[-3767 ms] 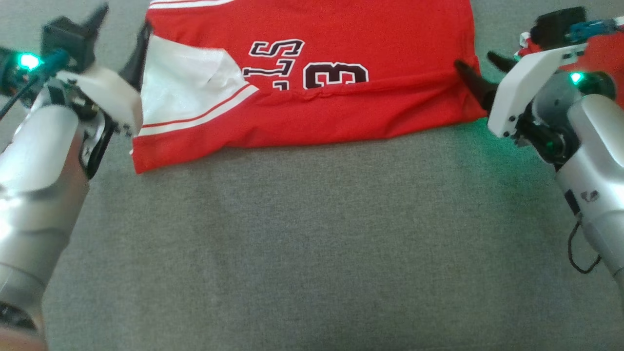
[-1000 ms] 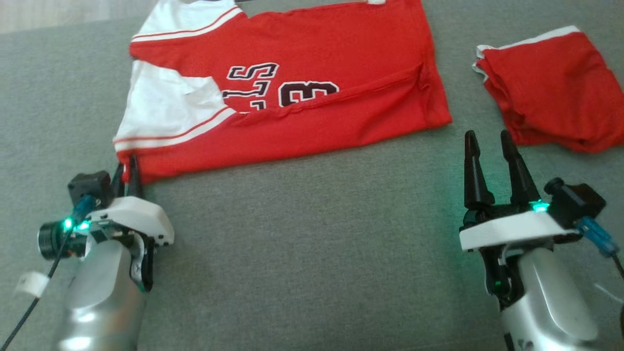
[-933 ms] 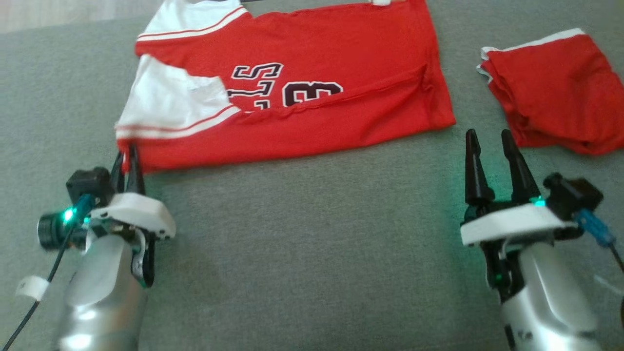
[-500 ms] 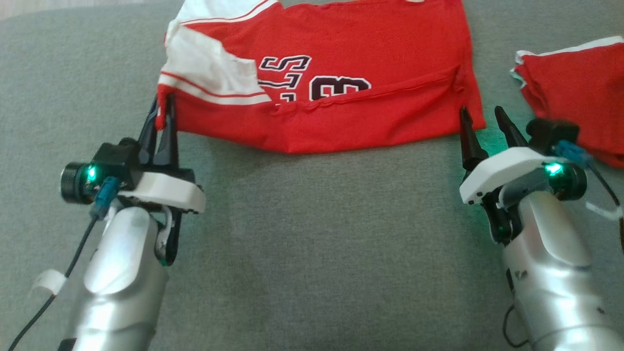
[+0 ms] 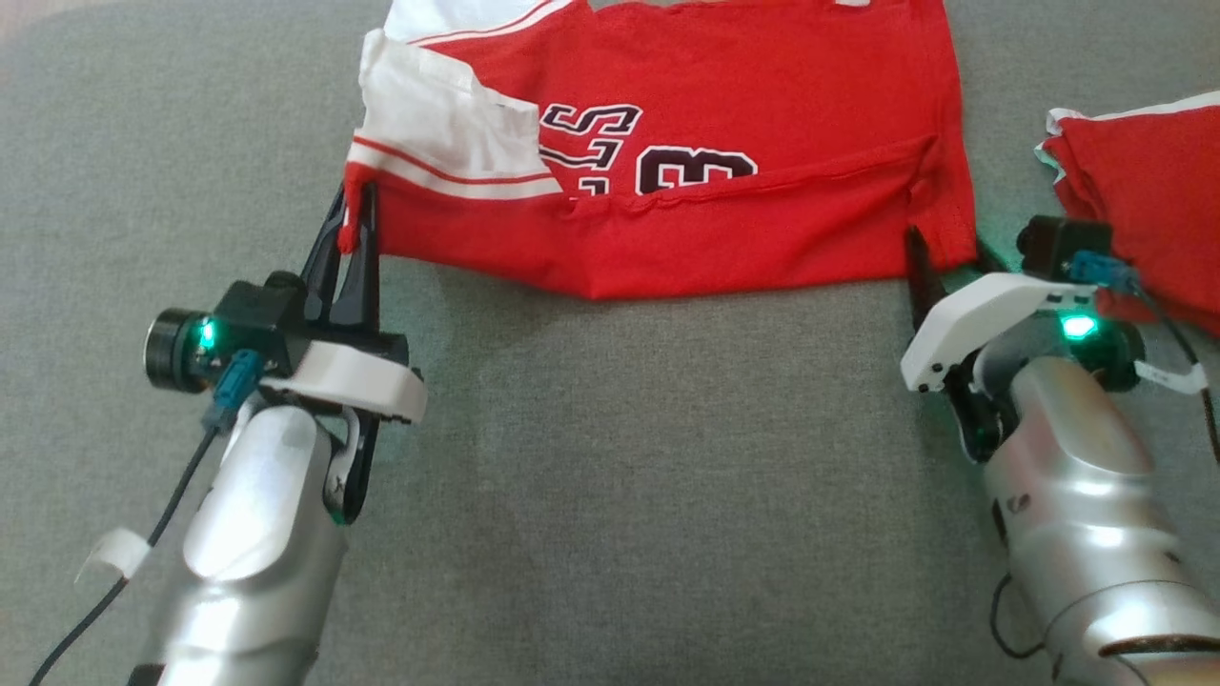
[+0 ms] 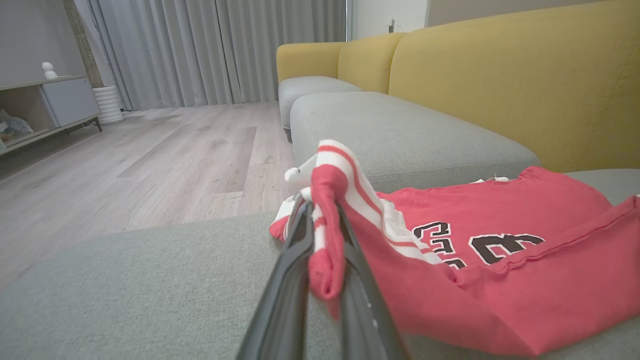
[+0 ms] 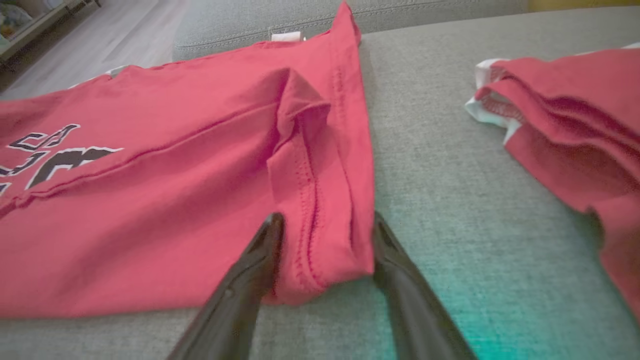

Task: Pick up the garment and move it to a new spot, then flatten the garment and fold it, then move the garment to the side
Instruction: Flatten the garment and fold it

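Now both arms [image 5: 257,534] are reaching forward: left tool [image 5: 351,214] pinching the jersey's [image 5: 724,105] lifted corner, right tool [image 5: 945,243] spread, straddling its hem.

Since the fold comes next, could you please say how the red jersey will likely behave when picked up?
Probably floppy: the jersey bunches limply where the left gripper pinches its corner. Likely light, as that small pinch lifts the corner.
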